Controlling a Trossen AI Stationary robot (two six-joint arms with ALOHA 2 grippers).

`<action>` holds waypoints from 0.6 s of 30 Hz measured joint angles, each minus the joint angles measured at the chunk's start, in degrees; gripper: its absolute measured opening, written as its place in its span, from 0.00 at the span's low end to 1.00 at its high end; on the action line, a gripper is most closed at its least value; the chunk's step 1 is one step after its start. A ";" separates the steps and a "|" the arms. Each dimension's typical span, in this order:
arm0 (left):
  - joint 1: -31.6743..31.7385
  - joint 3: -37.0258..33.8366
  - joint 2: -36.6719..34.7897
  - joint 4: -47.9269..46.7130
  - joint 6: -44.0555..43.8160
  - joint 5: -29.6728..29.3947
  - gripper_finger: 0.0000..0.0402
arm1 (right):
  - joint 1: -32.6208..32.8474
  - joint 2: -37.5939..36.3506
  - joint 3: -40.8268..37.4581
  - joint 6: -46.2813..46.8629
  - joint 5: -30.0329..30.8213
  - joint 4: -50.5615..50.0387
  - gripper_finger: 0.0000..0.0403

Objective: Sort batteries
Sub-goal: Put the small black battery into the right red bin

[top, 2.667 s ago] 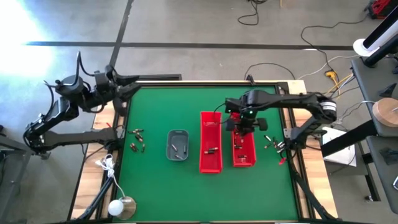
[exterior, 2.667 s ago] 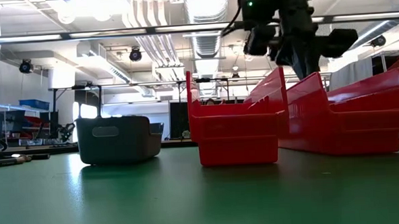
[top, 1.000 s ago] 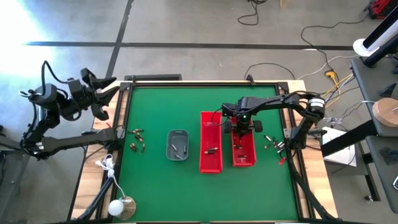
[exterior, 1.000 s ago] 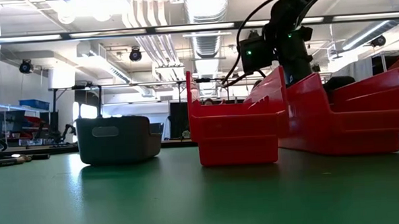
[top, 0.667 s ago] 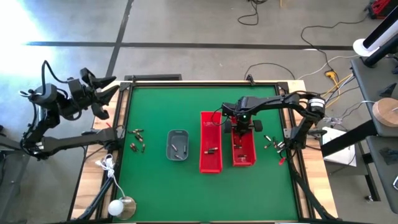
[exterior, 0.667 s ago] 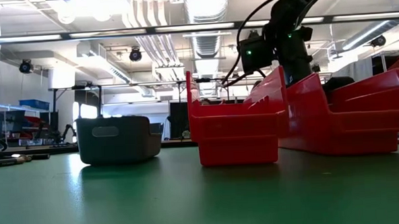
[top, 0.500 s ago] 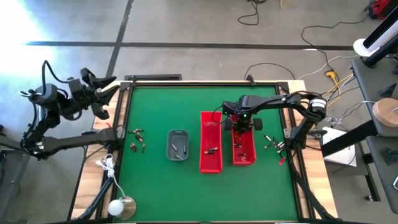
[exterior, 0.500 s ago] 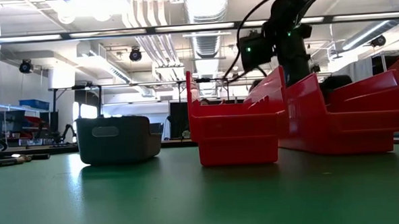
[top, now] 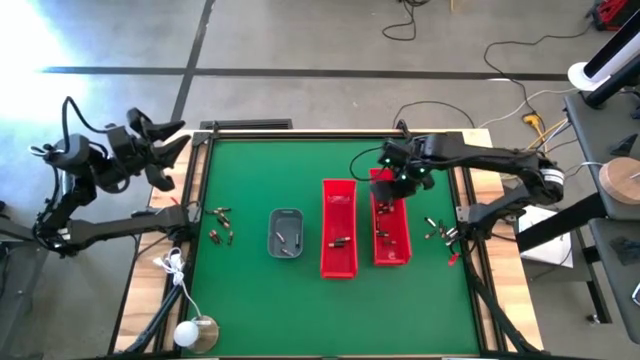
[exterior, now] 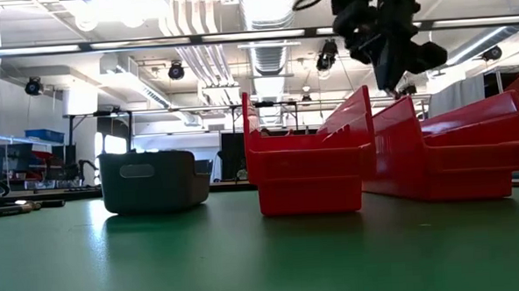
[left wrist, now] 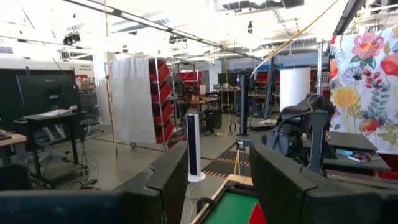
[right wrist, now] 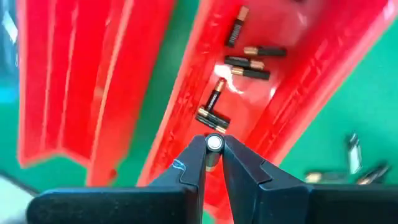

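From above, the right gripper [top: 402,181] hangs over the far end of the right red bin [top: 391,247]; the left gripper [top: 163,140] waits off the table's left edge, fingers spread. In the right wrist view, its fingers pinch a small battery [right wrist: 213,144] endwise. It looks hard, smooth and slippery; holding its middle seems safer.

You get bright, even overhead light; ceiling strip lights [exterior: 262,9] flare white in the low view; glare washes the floor beyond the bench [top: 300,300] in the high view; the right wrist view smears the red bins [right wrist: 74,81] with blur.
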 joint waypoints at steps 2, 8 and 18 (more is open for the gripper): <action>0.00 0.00 0.02 0.91 -0.05 -0.01 0.38 | 0.29 -0.41 -0.32 -7.73 -0.13 -0.09 0.09; 0.00 0.00 0.02 2.61 -1.51 0.02 0.38 | 2.32 2.04 -1.32 -29.01 5.52 -2.41 0.09; 0.00 0.00 1.25 2.92 -5.01 0.02 0.38 | 7.98 10.41 -1.45 -56.06 14.80 -0.67 0.09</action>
